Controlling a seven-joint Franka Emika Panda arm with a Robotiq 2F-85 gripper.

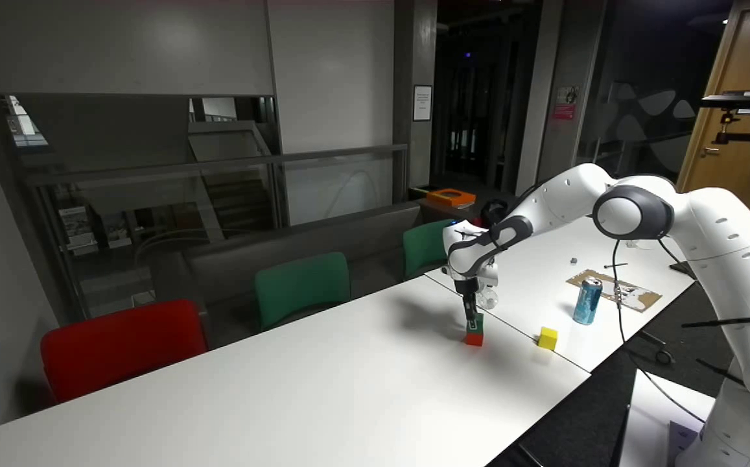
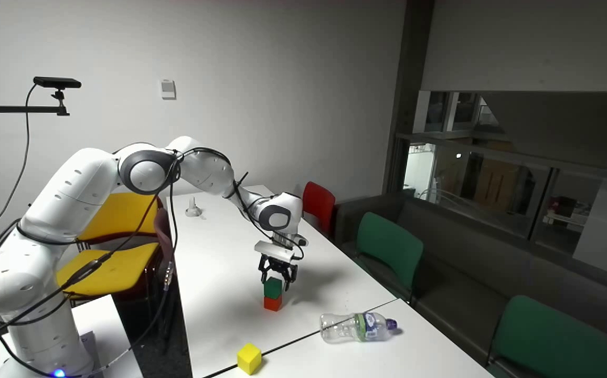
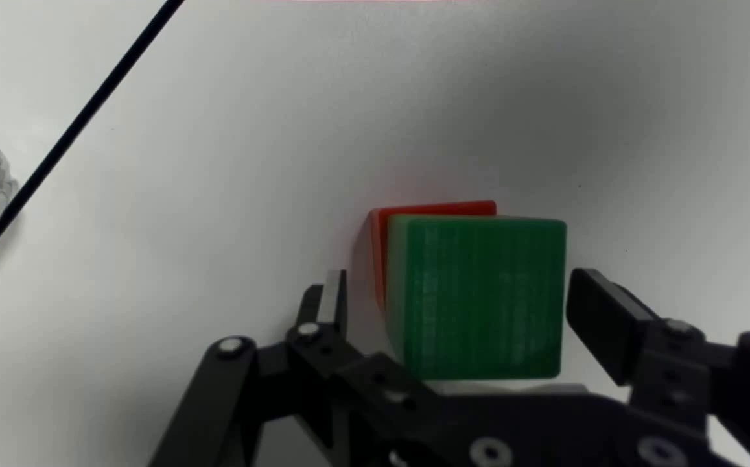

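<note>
Green cube (image 3: pixel 485 298), faintly streaked; red cube (image 2: pixel 272 304); yellow cube (image 2: pixel 249 359). Gripper (image 2: pixel 275 284): mainly black. Arm (image 2: pixel 147 176): white, dark-grey bands. Tabletop (image 1: pixel 323 389): white. Can (image 1: pixel 588 301): blue.

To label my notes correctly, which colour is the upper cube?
The upper cube is green; the wrist view shows it best.

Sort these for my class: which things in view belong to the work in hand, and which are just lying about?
Work in hand:
gripper, open around the green block
red block, beneath the green block

Lying about, seemingly:
yellow block, standing apart
clear bottle, on its side
blue can, upright
brown sheet
</note>
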